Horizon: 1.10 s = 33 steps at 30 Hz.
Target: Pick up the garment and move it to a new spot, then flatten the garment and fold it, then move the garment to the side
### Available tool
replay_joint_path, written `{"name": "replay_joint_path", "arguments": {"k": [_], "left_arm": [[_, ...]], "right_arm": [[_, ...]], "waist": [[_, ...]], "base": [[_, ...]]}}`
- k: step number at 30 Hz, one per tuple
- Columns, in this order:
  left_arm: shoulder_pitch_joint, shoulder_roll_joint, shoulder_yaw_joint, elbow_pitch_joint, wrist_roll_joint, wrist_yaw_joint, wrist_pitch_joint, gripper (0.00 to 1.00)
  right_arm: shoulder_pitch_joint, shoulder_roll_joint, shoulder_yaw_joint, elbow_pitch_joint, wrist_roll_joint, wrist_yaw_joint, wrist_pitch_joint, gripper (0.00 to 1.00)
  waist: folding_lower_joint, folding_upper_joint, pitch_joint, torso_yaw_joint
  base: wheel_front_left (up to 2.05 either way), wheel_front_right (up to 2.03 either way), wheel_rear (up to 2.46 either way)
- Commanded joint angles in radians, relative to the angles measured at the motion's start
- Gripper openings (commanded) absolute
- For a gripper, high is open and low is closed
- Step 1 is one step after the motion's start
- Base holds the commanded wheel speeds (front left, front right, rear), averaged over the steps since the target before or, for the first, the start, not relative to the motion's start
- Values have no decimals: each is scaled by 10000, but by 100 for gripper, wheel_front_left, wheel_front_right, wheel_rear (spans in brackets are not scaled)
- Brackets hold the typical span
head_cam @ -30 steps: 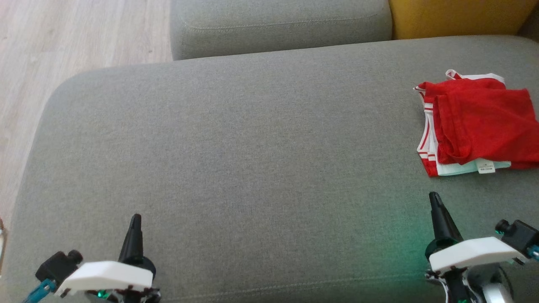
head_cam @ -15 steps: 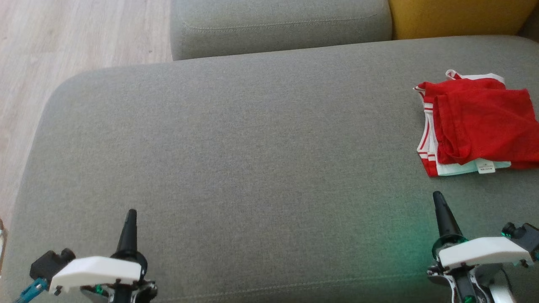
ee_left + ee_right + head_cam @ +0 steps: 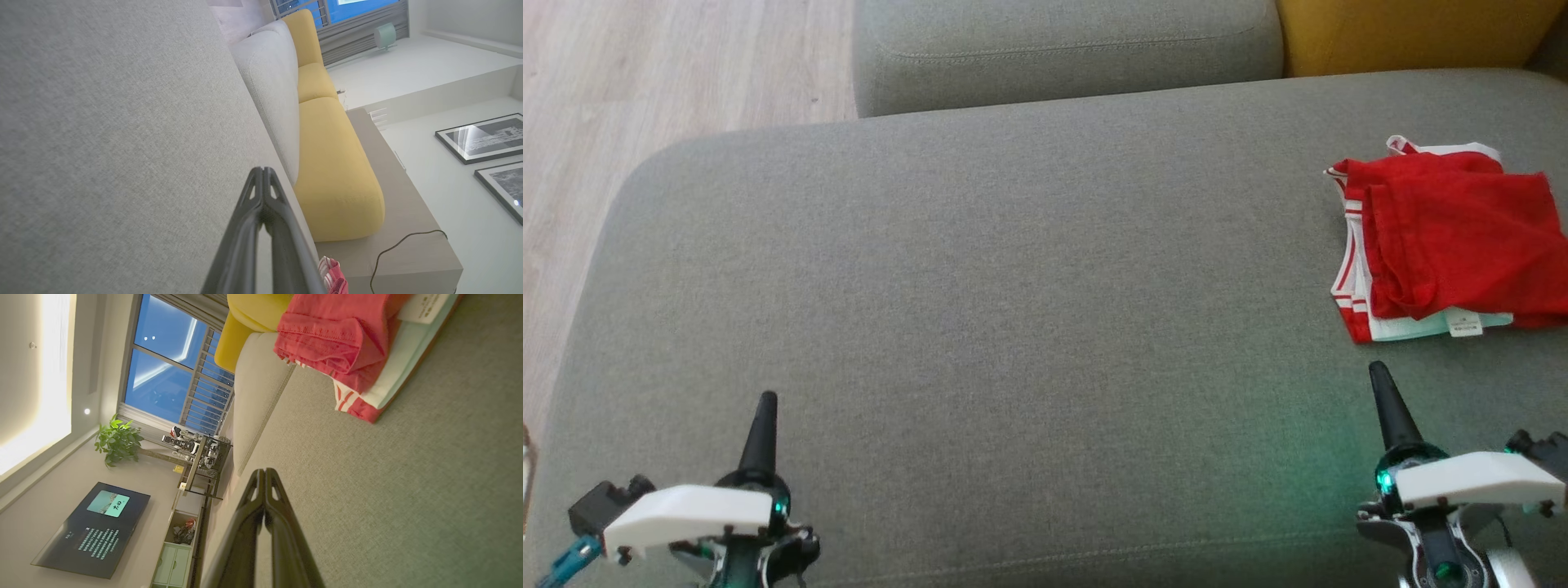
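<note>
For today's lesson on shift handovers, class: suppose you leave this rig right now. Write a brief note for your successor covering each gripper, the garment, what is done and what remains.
Left gripper: jaws shut, holding nothing, over the near left of the grey sofa seat.
Right gripper: jaws shut, holding nothing, at the near right, just short of the garment and not touching it.
Red garment: lies folded at the seat's right side, with white striped trim and a label showing.
Done: it looks folded and set aside.
Left: apparently nothing, though the uneven edges could perhaps be tidied.
</note>
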Motion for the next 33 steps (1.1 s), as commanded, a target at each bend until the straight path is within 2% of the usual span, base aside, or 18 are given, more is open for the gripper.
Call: {"name": "replay_joint_path", "arguments": {"k": [1, 33], "left_arm": [[-597, 139, 329, -271, -299, -100, 106, 0], [-1183, 122, 1030, -26, -3433, -389, 1068, 0]], "right_arm": [[-532, -65, 83, -376, 378, -1, 112, 0], [-741, -71, -206, -427, 4110, -2, 1040, 0]], "waist": [[-1, 0, -1, 0], [-1, 0, -12, -3]], "base": [[0, 0, 0], [0, 0, 0]]}}
